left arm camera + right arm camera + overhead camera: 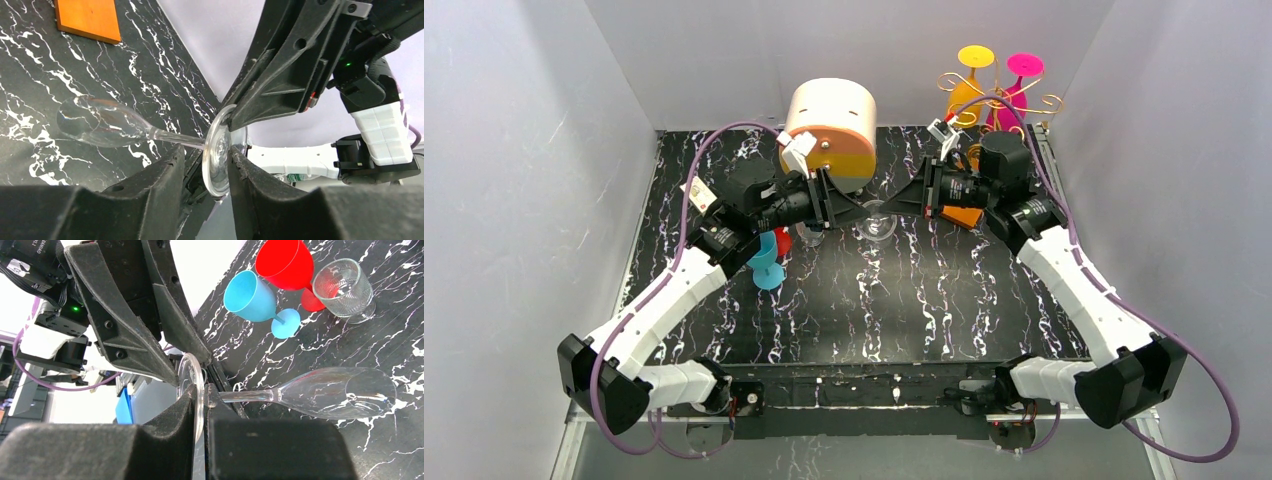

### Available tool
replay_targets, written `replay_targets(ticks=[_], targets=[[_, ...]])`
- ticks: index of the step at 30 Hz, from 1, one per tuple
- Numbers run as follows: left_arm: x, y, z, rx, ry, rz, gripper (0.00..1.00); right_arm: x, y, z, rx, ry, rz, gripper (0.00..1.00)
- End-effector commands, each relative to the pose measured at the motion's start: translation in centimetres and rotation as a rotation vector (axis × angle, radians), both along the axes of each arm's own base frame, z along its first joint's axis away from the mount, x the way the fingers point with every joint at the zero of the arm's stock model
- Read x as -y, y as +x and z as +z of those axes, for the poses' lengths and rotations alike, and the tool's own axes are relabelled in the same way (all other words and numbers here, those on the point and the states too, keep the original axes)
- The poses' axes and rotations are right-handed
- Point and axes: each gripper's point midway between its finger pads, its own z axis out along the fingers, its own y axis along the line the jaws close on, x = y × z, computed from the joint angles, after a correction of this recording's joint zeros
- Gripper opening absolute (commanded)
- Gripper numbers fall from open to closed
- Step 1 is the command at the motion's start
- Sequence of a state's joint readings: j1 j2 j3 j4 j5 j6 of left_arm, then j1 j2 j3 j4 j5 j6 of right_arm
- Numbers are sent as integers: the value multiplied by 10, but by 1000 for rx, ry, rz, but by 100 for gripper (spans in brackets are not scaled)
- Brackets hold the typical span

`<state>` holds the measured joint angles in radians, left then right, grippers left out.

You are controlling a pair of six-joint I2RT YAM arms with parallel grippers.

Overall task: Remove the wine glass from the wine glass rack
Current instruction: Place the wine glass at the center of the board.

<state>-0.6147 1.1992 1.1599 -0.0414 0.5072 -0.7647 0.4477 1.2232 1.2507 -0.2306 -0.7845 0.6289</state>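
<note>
A thin, likely fragile clear glass (879, 224) hung upside down over the bench (904, 310), well apart from the rack (996, 98), its slippery foot pinched by the right jaws (probably the safest hold), left jaws part-open astride it.

2 arms, grippers meeting tip to tip.
Left arm (674, 295) and right arm (1074, 275) both reach inward, wrists roughly level. The right gripper (900, 205) is clamped on the wine glass (340, 392) foot, and the left gripper (860, 211) has its fingers spread either side of it.
</note>
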Motion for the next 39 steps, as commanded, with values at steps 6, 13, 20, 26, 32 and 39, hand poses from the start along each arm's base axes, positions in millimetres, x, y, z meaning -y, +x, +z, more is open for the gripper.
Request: replay_targets(ticks=[6,13,20,26,32,39], targets=[[10,-17,17,41,-72,-97,25,-1,-16,21,85,75,54,1],[15,-19,13,36,-70,-113,19,-2,-19,22,84,87,71,1],[20,-19,10,30,-68,-128,3,-2,-21,22,82,100,81,1],[19,-18,10,45,-64,-114,0,-1,-25,16,59,94,85,3],[16,-19,14,80,-63,-107,0,6,-33,10,34,82,54,52],[14,-19,16,115,-57,-110,0,14,-44,0,-6,91,12,71]])
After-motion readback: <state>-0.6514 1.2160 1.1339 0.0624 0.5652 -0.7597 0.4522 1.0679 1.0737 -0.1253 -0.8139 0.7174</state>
